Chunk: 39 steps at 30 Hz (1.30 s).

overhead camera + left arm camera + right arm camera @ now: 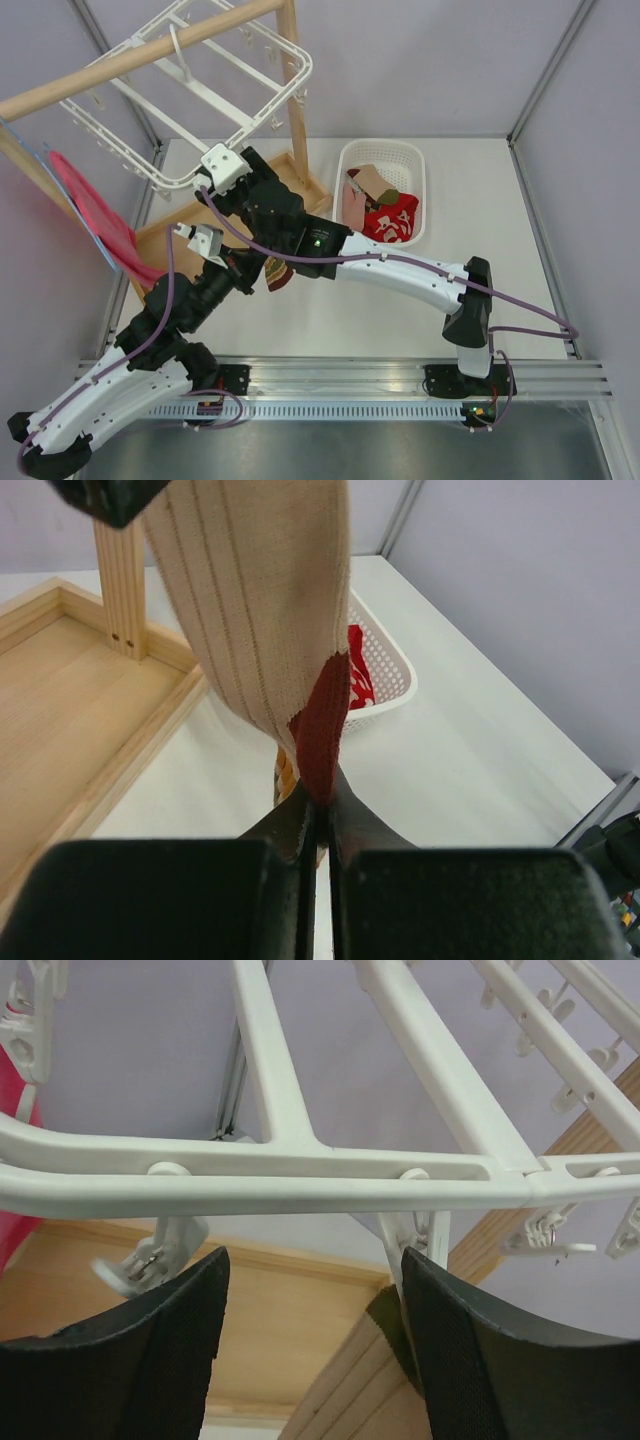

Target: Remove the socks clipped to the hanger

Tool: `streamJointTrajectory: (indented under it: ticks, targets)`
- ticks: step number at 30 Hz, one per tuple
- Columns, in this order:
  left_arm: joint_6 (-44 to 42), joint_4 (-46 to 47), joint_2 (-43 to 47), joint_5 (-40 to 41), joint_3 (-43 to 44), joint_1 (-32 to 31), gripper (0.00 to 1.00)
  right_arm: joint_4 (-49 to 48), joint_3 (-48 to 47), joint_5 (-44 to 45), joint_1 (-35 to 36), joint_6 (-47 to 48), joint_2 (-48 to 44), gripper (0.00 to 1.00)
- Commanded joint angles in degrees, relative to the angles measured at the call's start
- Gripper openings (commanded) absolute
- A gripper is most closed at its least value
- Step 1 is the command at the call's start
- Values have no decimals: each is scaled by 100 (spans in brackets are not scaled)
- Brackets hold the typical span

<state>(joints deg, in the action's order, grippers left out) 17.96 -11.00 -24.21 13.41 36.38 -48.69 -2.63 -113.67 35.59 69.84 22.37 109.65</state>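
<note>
The white hanger (262, 113) hangs from a wooden rod at the upper left. One cream ribbed sock (260, 610) with a dark red heel and an olive cuff (388, 1322) hangs from a hanger clip (418, 1232). My left gripper (322, 800) is shut on the red heel and holds the sock taut below the frame; it also shows in the top view (258, 275). My right gripper (312, 1270) is open just under the hanger's near bar (300, 1175), and its right finger (470, 1360) is beside that clip. In the top view the right gripper (213, 185) is at the frame's near edge.
A white mesh basket (380, 143) at the back right holds a red sock with white marks (392, 222), a pale pink one (352, 205) and a brown checkered one (375, 180). The wooden rack's base tray (170, 235) and post (293, 90) stand below the hanger. An empty clip (150, 1260) dangles on the left.
</note>
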Motion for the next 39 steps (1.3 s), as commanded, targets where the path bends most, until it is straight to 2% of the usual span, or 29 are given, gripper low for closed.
streamJointTrajectory:
  ticks: [1, 11, 21, 24, 25, 27, 28, 29, 31, 39]
  targets:
    - [59, -16, 13, 83, 220, -44, 2, -141, 125, 114, -24, 21, -286, 75]
    - [50, -33, 39, 109, 203, -71, 2, -211, -173, 132, -93, 215, -128, 75]
    - [50, -42, 21, 127, 194, -97, 2, -79, -419, -324, -322, -40, -22, 71]
    - [50, -42, 4, 127, 194, -106, 2, -71, -472, -457, -322, -75, 4, 59]
    - [50, -42, 12, 127, 203, -106, 2, -71, -481, -544, -331, -84, 4, 49]
    - [50, -33, 4, 118, 194, -115, 2, -53, -516, -650, -340, -101, 30, 40]
    - [50, -33, 4, 127, 194, -115, 2, -53, -507, -772, -331, -101, 31, 23]
    - [41, -42, 4, 127, 203, -123, 2, -53, -516, -799, -331, -110, 39, 12]
    - [41, -42, 4, 136, 185, -124, 2, -53, -560, -808, -340, -128, 92, 1]
    - [41, -42, -23, 162, 185, -150, 2, -53, -551, -817, -340, -84, 136, 1]
